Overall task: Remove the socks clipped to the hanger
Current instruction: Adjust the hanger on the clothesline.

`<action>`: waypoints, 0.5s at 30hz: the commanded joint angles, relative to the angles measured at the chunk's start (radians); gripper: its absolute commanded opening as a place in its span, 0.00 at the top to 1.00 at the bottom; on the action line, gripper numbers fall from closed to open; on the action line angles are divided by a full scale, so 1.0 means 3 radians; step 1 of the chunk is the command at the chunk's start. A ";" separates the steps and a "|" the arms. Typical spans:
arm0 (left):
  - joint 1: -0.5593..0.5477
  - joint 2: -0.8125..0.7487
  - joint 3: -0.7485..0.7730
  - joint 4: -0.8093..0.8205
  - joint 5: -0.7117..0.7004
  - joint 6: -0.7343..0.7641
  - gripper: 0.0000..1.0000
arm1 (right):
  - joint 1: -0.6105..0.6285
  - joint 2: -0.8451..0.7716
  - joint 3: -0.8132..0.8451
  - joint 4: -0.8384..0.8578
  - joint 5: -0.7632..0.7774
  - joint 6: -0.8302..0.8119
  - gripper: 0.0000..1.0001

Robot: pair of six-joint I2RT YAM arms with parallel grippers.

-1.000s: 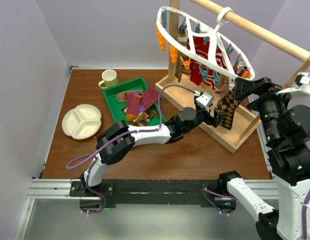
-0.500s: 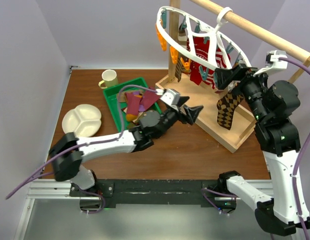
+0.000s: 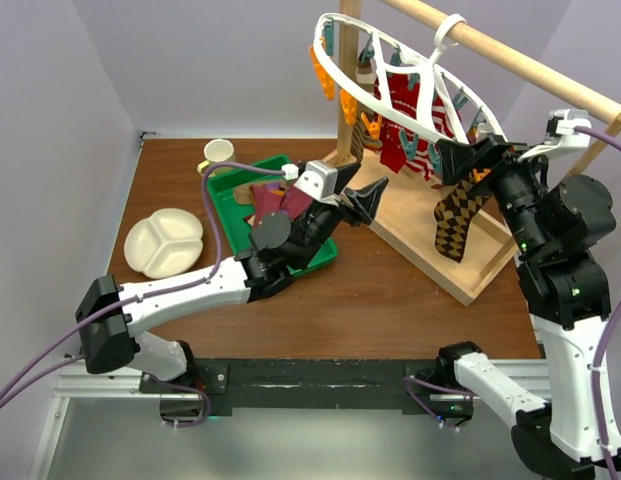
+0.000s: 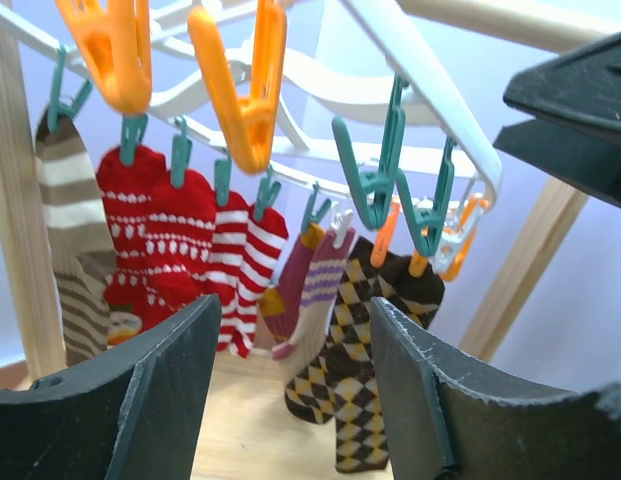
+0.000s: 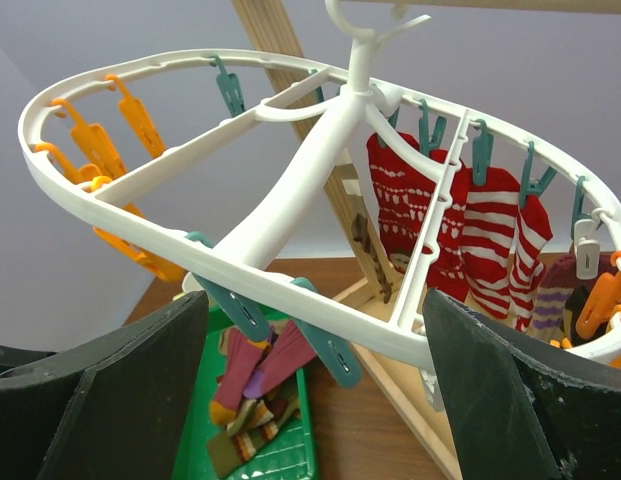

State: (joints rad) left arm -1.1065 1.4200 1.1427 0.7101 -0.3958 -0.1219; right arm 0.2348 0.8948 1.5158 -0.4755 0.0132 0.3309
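Pulled back, our left jaws gape empty with the socks (image 4: 180,230) hanging vertically ahead, while our open right jaws sit nearer, beside the hanger (image 5: 290,213).

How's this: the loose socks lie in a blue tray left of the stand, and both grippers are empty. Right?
No. The tray is green, not blue; the top view shows it. Socks lie in it, left of the stand; left gripper and right gripper are empty.

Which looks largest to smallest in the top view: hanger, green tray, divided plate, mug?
hanger, though it hangs nearer the camera, so unsure
green tray, partly covered
divided plate
mug
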 commanded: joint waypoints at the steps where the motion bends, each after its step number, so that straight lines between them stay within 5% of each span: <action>1: 0.0007 0.0093 0.0286 0.0276 -0.0204 0.0324 0.35 | 0.0005 -0.0052 0.0020 0.0077 0.0058 0.0006 0.07; 15: 0.0032 0.0528 0.0762 0.0772 -0.0348 0.0733 0.39 | 0.0005 -0.0221 -0.0052 0.0118 0.0079 0.0078 0.07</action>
State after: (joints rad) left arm -1.1007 1.5608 1.3121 0.8162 -0.4614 0.0406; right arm 0.2348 0.8433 1.5116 -0.4736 0.0246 0.3405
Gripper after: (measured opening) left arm 0.616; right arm 0.924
